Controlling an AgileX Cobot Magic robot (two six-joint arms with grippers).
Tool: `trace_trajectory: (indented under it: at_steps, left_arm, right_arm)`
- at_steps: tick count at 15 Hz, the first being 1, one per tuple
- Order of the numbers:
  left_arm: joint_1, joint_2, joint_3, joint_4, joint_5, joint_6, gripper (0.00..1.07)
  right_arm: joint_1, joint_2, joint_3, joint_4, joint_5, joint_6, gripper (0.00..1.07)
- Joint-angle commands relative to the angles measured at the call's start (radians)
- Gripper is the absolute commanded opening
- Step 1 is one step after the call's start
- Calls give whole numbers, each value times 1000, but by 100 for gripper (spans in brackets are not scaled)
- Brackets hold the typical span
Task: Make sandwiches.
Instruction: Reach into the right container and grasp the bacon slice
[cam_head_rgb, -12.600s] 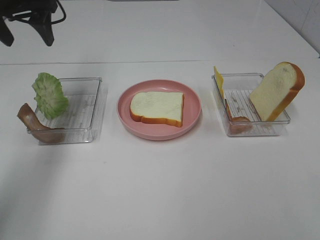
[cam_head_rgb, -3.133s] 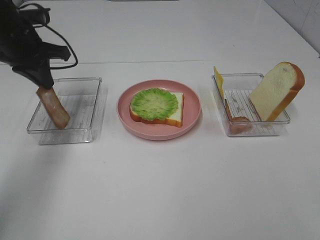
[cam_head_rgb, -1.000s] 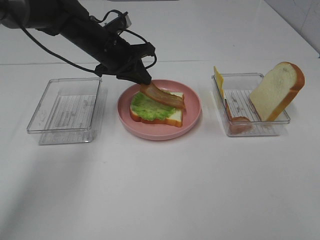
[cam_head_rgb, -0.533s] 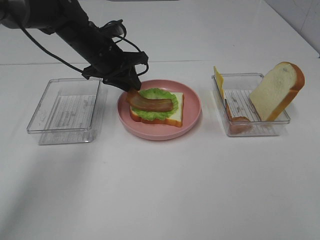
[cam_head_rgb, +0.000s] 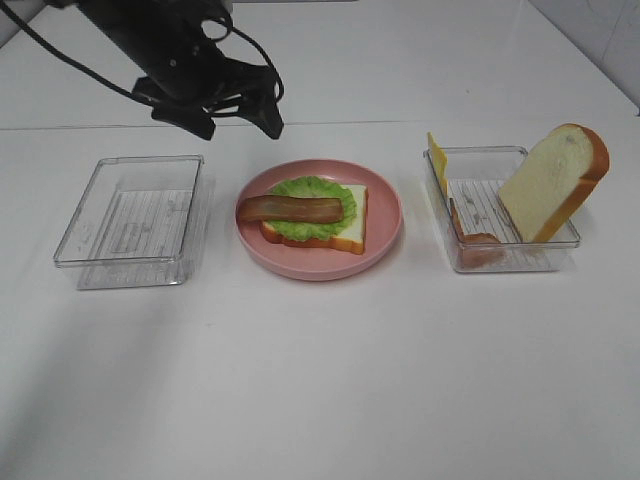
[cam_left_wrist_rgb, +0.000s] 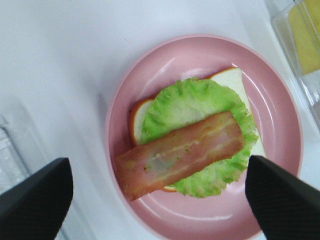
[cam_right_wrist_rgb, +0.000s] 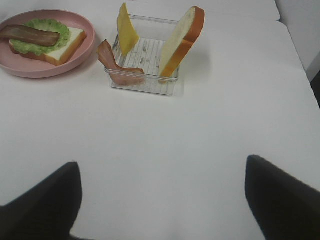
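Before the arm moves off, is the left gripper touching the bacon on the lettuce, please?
Apart: the high view shows the left gripper well clear of the bacon.

Centre: plate (cam_head_rgb: 388, 205) on the counter (cam_head_rgb: 320, 380), between left tray (cam_head_rgb: 197, 215) and right tray (cam_head_rgb: 520, 268).
On plate: bread slice (cam_head_rgb: 352, 232), lettuce (cam_head_rgb: 318, 188) on it, bacon strip (cam_head_rgb: 290, 209) lying across the lettuce.
In right tray: cheese slice (cam_head_rgb: 437, 160), second bacon strip (cam_head_rgb: 475, 245), leaning bread slice (cam_head_rgb: 555, 180).

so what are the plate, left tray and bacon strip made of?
Plate: likely plastic, pink, glossy highlights on the rim.
Left tray: clear rigid plastic, see-through walls, ribbed floor.
Bacon strip: probably moulded rubbery plastic, printed streaks, dull sheen.
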Motion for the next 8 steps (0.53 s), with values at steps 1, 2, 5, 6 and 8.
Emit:
trace_trajectory:
  at_steps: [1,2,5,6,8]
  left_arm:
    - [1,-96,-4,85,112,-37,87]
    - [1,-134,-4,119,174,-66,87]
    - [1,-255,-3,240,334,-150,87]
    - [1,-296,-3,274,389,-170,87]
    - [1,-397,5,320,458,-204,87]
  right_arm:
    - [-5,-13,2,-5,-9,6,78]
    - [-5,-13,2,-5,-9,6,78]
    - [-5,-13,2,-5,-9,6,78]
    - [-5,-13,2,-5,-9,6,78]
    - [-5,-13,2,-5,-9,6,78]
